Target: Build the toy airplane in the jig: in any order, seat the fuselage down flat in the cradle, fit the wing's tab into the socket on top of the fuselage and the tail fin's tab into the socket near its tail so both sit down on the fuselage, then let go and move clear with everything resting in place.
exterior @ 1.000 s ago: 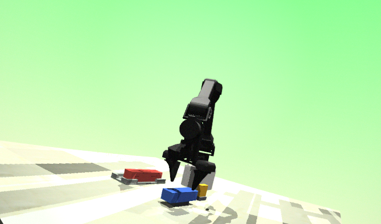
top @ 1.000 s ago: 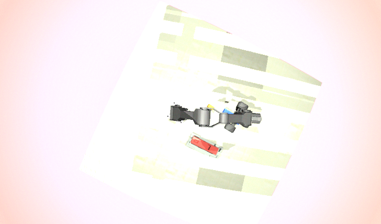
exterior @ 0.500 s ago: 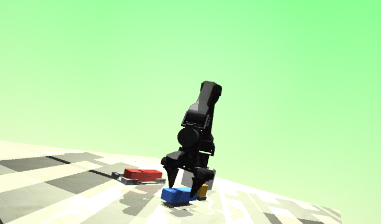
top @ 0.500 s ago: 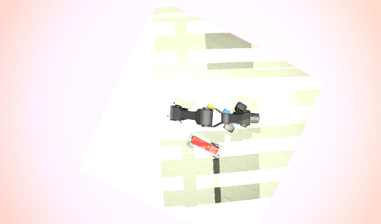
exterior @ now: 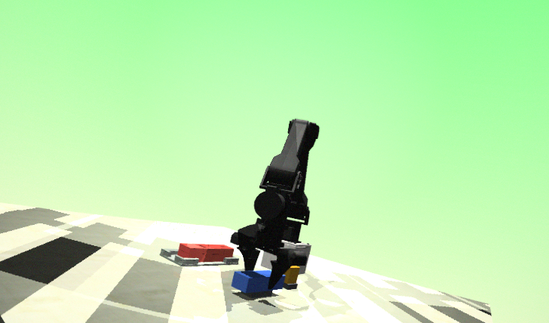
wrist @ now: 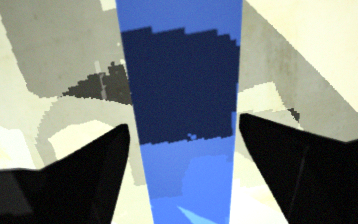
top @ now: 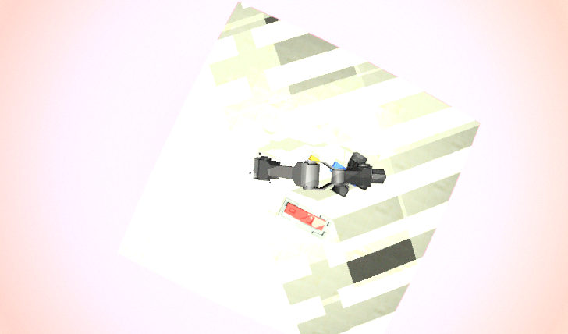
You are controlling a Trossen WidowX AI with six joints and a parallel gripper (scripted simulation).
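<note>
The blue wing (top: 337, 166) (exterior: 244, 282) (wrist: 180, 170) lies low over the table between my fingers. My gripper (exterior: 261, 279) (wrist: 184, 125) is open around it, one finger down each side, with a narrow gap on both sides in the wrist view. The red fuselage (top: 303, 213) (exterior: 206, 251) lies lengthwise in the pale jig cradle (top: 282, 211) (exterior: 187, 261) and looks level. The yellow tail fin (top: 314, 158) (exterior: 292, 275) stands upright near the wing, partly hidden by the arm in the top view. The wing's tab and underside are hidden.
A pale grey block (exterior: 305, 249) shows behind the gripper and the tail fin in the exterior view. The cradle stands apart from the wing and the fin. Strong light and patterned patches make table details hard to read.
</note>
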